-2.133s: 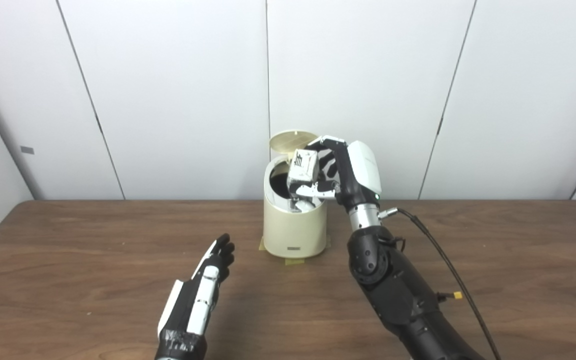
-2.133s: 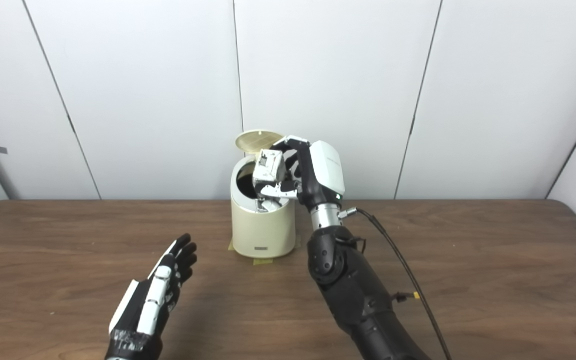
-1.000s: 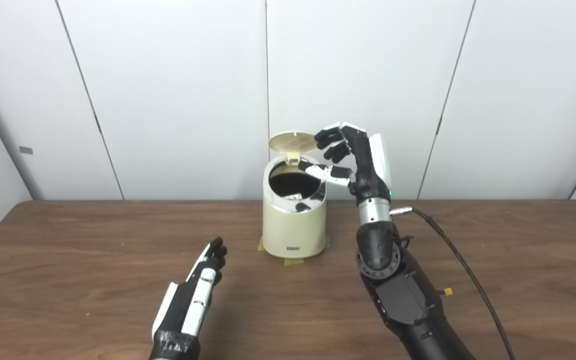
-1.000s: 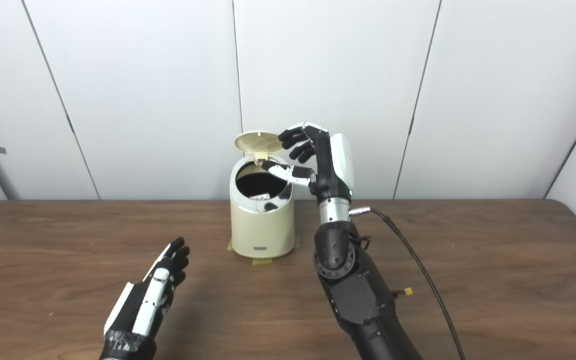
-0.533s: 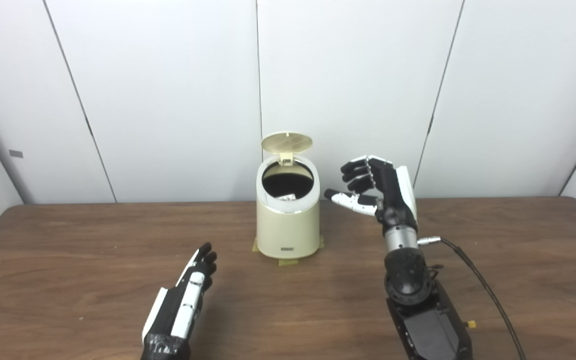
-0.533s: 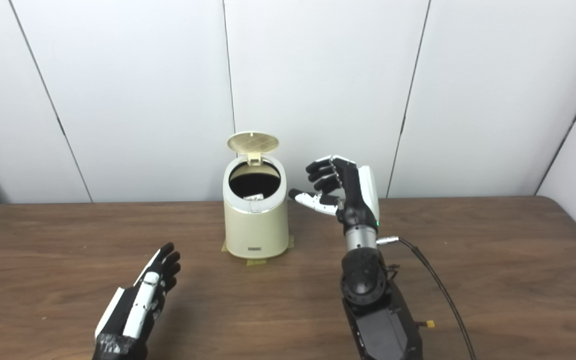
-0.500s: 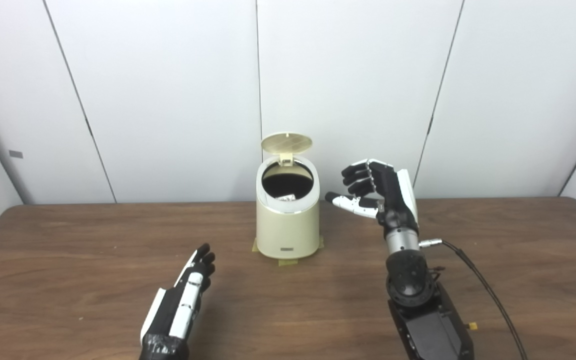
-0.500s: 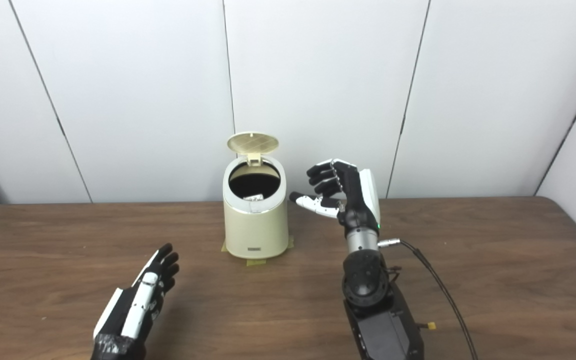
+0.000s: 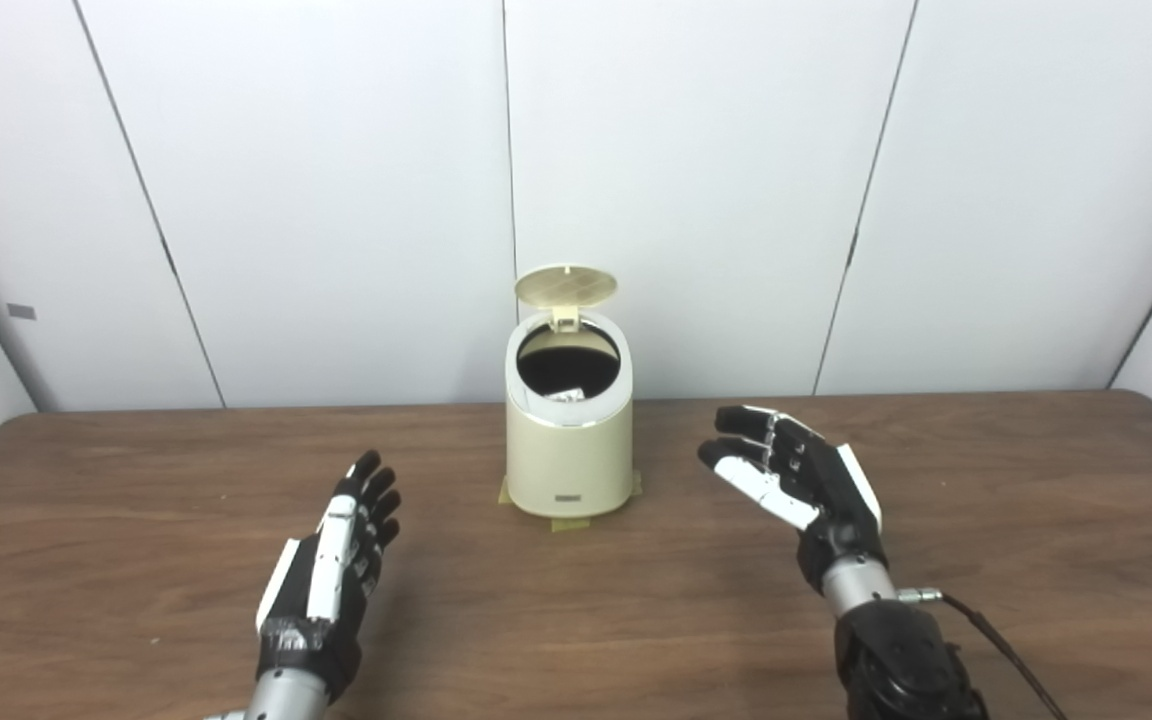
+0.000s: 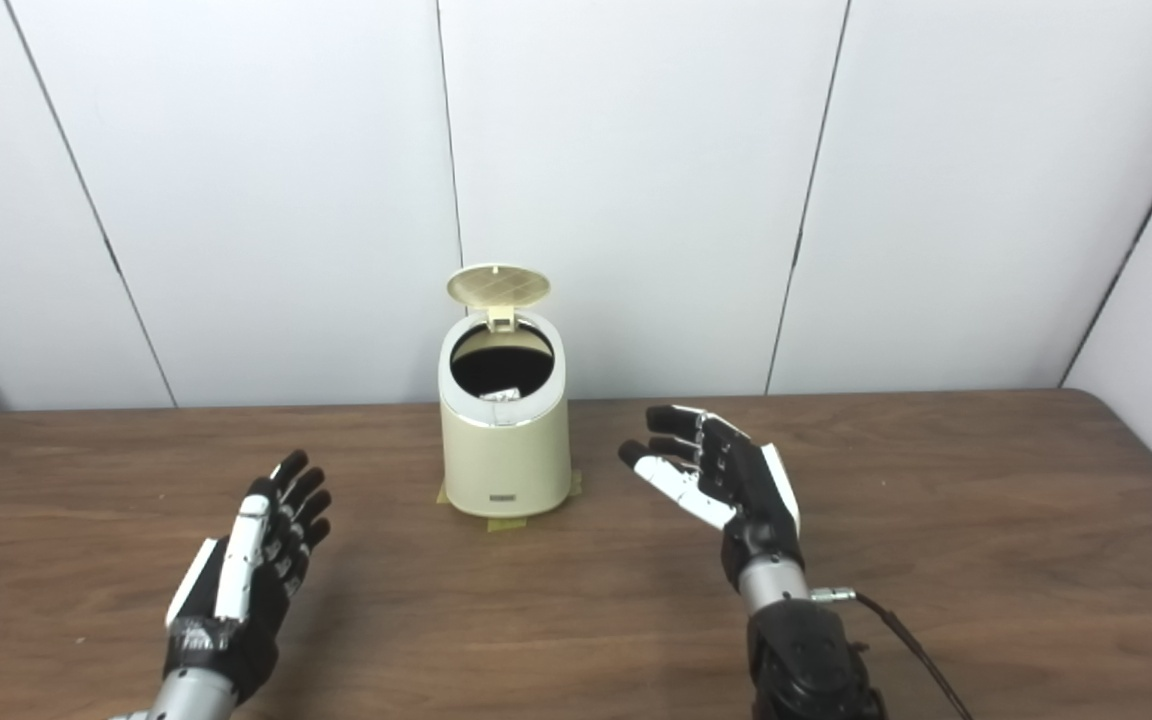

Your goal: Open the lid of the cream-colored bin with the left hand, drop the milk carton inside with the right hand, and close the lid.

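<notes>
**Both hands empty, bin open at the far edge**

Nearest the camera, the left hand (image 9: 331,570) hovers low over the wooden table (image 9: 116,560), fingers spread and holding nothing. The right hand (image 9: 806,480) is raised a little farther in, palm turned inward, fingers still mostly curled, also empty. Beyond and between them stands the cream bin (image 9: 568,440) on tape patches, its round lid (image 9: 566,285) tipped up at the back. Inside the dark opening a pale scrap shows, probably the milk carton (image 9: 566,394).
</notes>
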Available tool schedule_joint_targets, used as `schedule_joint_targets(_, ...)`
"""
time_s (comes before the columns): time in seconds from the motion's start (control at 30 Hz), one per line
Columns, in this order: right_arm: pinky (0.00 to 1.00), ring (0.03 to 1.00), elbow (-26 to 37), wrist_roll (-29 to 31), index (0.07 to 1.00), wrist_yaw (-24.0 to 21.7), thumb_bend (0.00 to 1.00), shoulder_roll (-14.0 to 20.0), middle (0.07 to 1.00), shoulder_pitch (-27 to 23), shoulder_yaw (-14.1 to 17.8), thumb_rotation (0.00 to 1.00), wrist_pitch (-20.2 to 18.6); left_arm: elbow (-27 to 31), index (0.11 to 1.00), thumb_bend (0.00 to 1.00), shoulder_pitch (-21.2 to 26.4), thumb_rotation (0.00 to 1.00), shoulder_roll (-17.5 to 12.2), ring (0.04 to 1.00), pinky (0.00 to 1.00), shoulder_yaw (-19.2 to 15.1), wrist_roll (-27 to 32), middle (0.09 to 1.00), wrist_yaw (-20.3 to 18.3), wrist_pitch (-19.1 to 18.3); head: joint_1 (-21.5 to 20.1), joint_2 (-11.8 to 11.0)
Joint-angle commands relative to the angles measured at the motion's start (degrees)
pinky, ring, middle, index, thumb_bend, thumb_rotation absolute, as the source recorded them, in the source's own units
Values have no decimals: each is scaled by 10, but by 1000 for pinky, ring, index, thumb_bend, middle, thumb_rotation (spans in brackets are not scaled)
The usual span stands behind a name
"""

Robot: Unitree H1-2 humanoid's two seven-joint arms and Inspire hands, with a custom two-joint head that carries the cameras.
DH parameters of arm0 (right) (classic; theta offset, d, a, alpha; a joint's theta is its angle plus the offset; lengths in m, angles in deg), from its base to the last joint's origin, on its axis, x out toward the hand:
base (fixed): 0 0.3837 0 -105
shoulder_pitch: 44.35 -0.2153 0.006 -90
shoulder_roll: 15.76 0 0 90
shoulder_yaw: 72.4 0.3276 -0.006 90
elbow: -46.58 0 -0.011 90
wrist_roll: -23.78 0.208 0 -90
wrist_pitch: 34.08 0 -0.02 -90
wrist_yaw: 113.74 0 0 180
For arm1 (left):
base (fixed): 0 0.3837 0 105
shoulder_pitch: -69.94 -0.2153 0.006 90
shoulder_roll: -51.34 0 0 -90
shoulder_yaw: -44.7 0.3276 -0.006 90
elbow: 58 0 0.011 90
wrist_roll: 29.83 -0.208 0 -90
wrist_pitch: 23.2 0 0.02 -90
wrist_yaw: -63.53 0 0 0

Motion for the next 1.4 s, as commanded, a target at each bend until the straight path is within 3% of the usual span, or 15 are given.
schedule_joint_targets(0.0, 779, 864, 19, 23, 849, -9, 569, -1, 879, 3, 10, 648, 27, -5, 994, 399, 53, 955, -13, 979, 984, 2, 9, 975, -16, 15, 5, -2)
schedule_joint_targets(0.1, 839, 902, 18, 35, 888, -14, 566, 0, 912, 22, 13, 734, 43, -31, 980, 436, 93, 951, -26, 962, 966, 4, 3, 963, -21, 17, 14, 1)
schedule_joint_targets(0.33, 868, 907, 14, 34, 885, -12, 573, -2, 910, 56, 8, 852, 95, -105, 977, 503, 207, 937, -45, 960, 964, 1, 8, 958, -30, 11, 32, 11)
schedule_joint_targets(0.43, 874, 909, 5, 18, 886, -10, 599, 2, 912, 65, -2, 906, 124, -147, 976, 511, 254, 988, -54, 968, 975, 7, -2, 962, -34, 25, 43, 11)
schedule_joint_targets(0.6, 885, 919, -2, 25, 879, -13, 637, 1, 916, 75, -5, 929, 147, -215, 939, 533, 325, 976, -62, 938, 953, 19, -31, 925, -25, 46, 54, 10)
schedule_joint_targets(0.73, 862, 905, -1, 21, 876, -13, 649, 3, 906, 83, -8, 952, 157, -269, 925, 536, 369, 988, -76, 931, 944, 44, -71, 916, -34, 87, 61, 7)
schedule_joint_targets(0.9, 849, 904, -4, 20, 877, -11, 650, 5, 897, 91, -6, 973, 168, -325, 931, 557, 413, 1000, -92, 932, 947, 72, -104, 914, -52, 127, 59, -1)
schedule_joint_targets(1.13, 861, 906, 4, 24, 885, -11, 634, 2, 902, 108, -6, 1000, 176, -364, 902, 479, 446, 1000, -105, 942, 965, 110, -149, 910, -72, 159, 60, -5)
schedule_joint_targets(1.37, 803, 891, 0, 33, 881, -9, 596, -8, 893, 108, -4, 999, 175, -352, 871, 486, 458, 1000, -121, 921, 935, 149, -207, 857, -92, 157, 56, -5)
